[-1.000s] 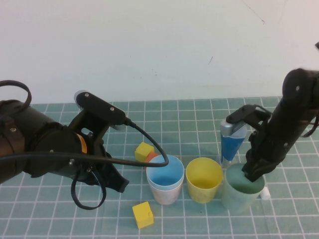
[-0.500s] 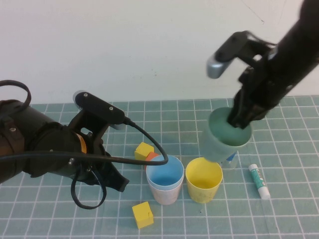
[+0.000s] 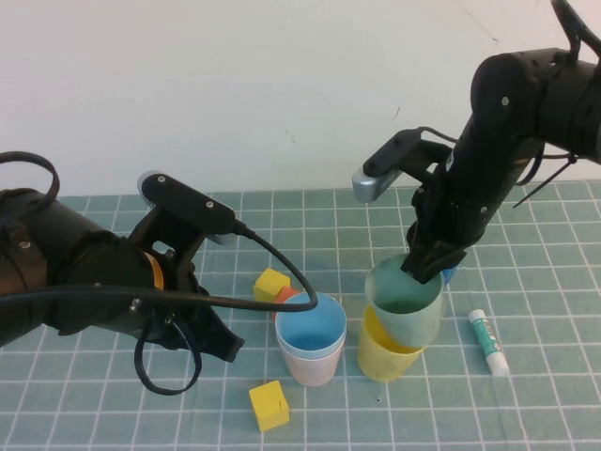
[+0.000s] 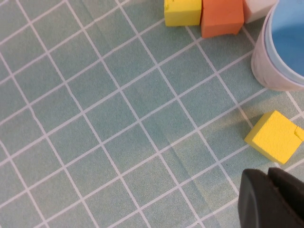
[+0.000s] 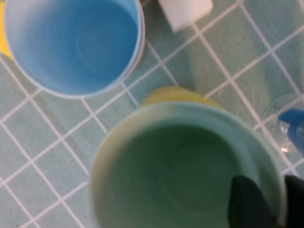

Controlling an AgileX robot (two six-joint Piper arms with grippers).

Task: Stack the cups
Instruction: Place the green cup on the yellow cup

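Observation:
My right gripper (image 3: 427, 263) is opening at the far rim of the pale green cup (image 3: 404, 305), one finger inside and one outside. The green cup sits partly down in the yellow cup (image 3: 383, 357), tilted a little. In the right wrist view the gripper (image 5: 278, 199) has its fingers on either side of the green cup's (image 5: 180, 171) wall above the yellow rim (image 5: 171, 95). The light blue cup (image 3: 311, 331) is nested in the pink cup (image 3: 310, 368) just left of the yellow one. My left gripper (image 3: 225, 348) is shut and empty, well above the mat left of the blue cup.
A dark blue cone cup (image 3: 449, 274) stands mostly hidden behind the green cup. A glue stick (image 3: 488, 340) lies to the right. A yellow block (image 3: 269, 405) lies in front; another yellow block (image 3: 271, 284) and an orange block (image 3: 285, 295) lie behind the blue cup.
My right gripper lifted the green cup off the mat at the right, carried it left and lowered it into the yellow cup. The left arm has not moved.

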